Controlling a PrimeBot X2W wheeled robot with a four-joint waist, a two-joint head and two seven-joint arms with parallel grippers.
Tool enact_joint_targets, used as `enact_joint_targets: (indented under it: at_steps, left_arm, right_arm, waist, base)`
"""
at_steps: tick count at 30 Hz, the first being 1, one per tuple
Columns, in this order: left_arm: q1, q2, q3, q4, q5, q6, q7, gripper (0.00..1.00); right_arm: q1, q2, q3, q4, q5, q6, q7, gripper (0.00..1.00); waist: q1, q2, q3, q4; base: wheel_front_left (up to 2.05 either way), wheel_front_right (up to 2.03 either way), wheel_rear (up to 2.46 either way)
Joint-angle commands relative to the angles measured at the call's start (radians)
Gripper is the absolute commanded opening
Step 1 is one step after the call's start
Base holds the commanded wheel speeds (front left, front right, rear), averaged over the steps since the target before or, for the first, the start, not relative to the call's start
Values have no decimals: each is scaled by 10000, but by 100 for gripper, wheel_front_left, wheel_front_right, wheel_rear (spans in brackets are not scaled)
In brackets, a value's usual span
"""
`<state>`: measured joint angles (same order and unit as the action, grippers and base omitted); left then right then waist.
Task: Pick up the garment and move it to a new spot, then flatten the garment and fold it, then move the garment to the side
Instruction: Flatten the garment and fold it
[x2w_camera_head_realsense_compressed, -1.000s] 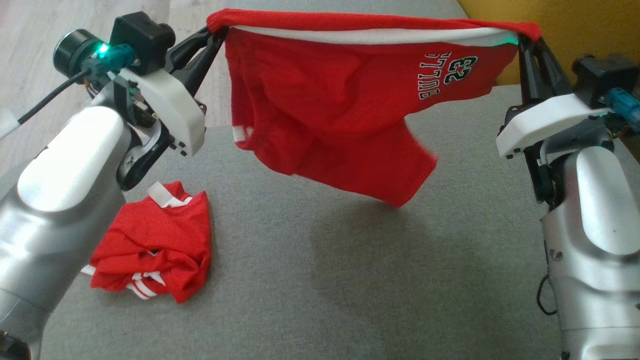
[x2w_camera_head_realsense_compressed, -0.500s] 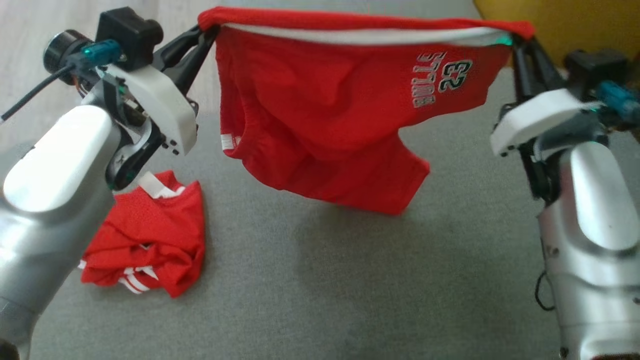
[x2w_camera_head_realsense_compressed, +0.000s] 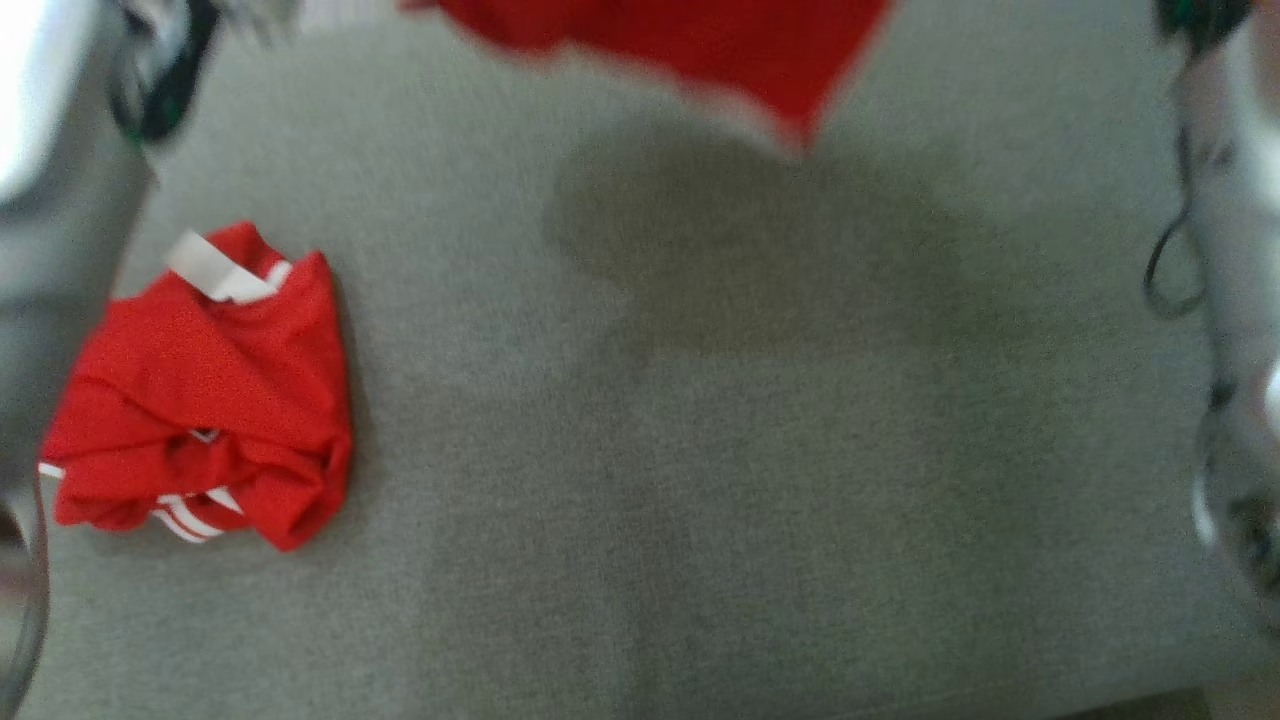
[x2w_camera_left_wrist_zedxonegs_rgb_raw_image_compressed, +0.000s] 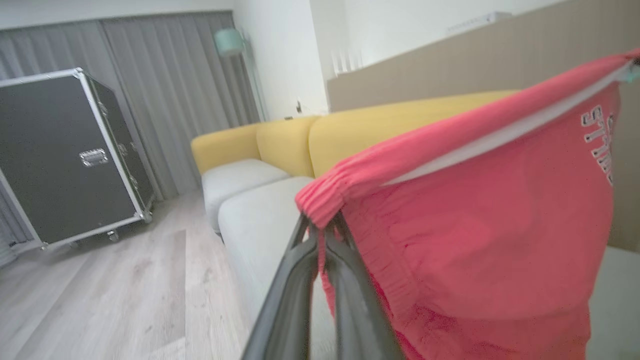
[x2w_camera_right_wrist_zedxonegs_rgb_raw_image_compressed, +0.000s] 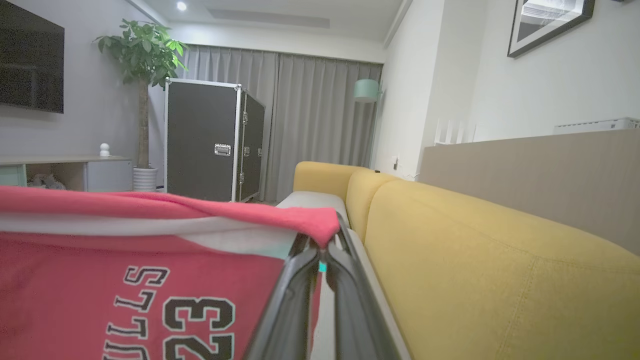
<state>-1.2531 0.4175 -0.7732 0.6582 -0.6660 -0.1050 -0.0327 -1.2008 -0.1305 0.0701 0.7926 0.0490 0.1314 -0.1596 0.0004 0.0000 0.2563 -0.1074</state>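
Near left, on the grey cushion (x2w_camera_head_realsense_compressed: 700, 520): crumpled red garment (x2w_camera_head_realsense_compressed: 200, 400) with white stripes, resting right beside the left arm in view. Farther back, above the cushion's middle: red shorts (x2w_camera_head_realsense_compressed: 700, 40) hanging clear of the surface over a broad shadow, lower edge blurred, side edge stretched taut between left gripper (x2w_camera_left_wrist_zedxonegs_rgb_raw_image_compressed: 322, 231), clamped tight on the waist corner, and right gripper (x2w_camera_right_wrist_zedxonegs_rgb_raw_image_compressed: 320, 247), clamped tight on the leg-hem corner just beside the "23" print. Farthest: yellow sofa back (x2w_camera_right_wrist_zedxonegs_rgb_raw_image_compressed: 475, 260), black flight case (x2w_camera_right_wrist_zedxonegs_rgb_raw_image_compressed: 210, 145) and grey curtains (x2w_camera_right_wrist_zedxonegs_rgb_raw_image_compressed: 310, 125).
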Motion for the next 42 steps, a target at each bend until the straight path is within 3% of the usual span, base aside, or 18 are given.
enact_joint_targets:
  at_steps: [1,5,9,13,19,27,32,34,38,42]
  left_arm:
    - [-1106,242,617,119,101,191,-385,0]
    - [-2197,-264,856,1009,297,310,-1460,0]
    - [-2518,-778,773,1781,327,134,-1908,0]
    - [-2120,-1138,476,2325,280,-108,-2123,0]
    - [-594,-1375,-16,2656,105,-240,-2267,0]
    - [2160,-755,-1540,1376,-646,-254,-2287,0]
    - [3703,-153,-2642,486,-883,-255,-2223,0]
    - [4242,-72,-2906,200,-999,-256,-2129,0]
    - [4727,-109,-3006,-47,-1139,-184,-2081,0]
    - [5425,-95,-3158,-465,-1239,74,-2047,0]
  right_arm:
    - [-866,-11,-30,6,-146,-7,-367,0]
    - [-2048,37,-605,807,-562,-7,-914,0]
    - [-2159,267,-1118,1271,-841,-7,-1011,0]
    - [-1471,350,-1058,1786,-947,-7,-1017,0]
    - [-297,64,-534,3491,-945,-7,-1013,0]
    - [1084,-512,1345,4736,-266,-7,-339,0]
    - [2250,-890,3108,4833,1015,-7,740,0]
    - [2867,-1259,4173,4544,1747,-7,1453,0]
    - [3544,-1736,5061,3892,2829,-7,2209,0]
    - [4443,-2642,6381,2568,4238,-7,3195,0]
  waist:
    - [-4,0,994,-26]
    - [-4,0,1451,52]
    - [-4,0,1682,127]
    - [-4,0,1828,241]
    - [-4,0,1608,396]
    - [-4,0,640,513]
    - [-4,0,-261,477]
    - [-4,0,-677,454]
    - [-4,0,-1105,433]
    - [-4,0,-1732,327]
  base:
    - [0,0,0]
    - [0,0,0]
    - [0,0,0]
    - [0,0,0]
    - [0,0,0]
    - [0,0,0]
    - [0,0,0]
    - [0,0,0]
    - [0,0,0]
    - [0,0,0]
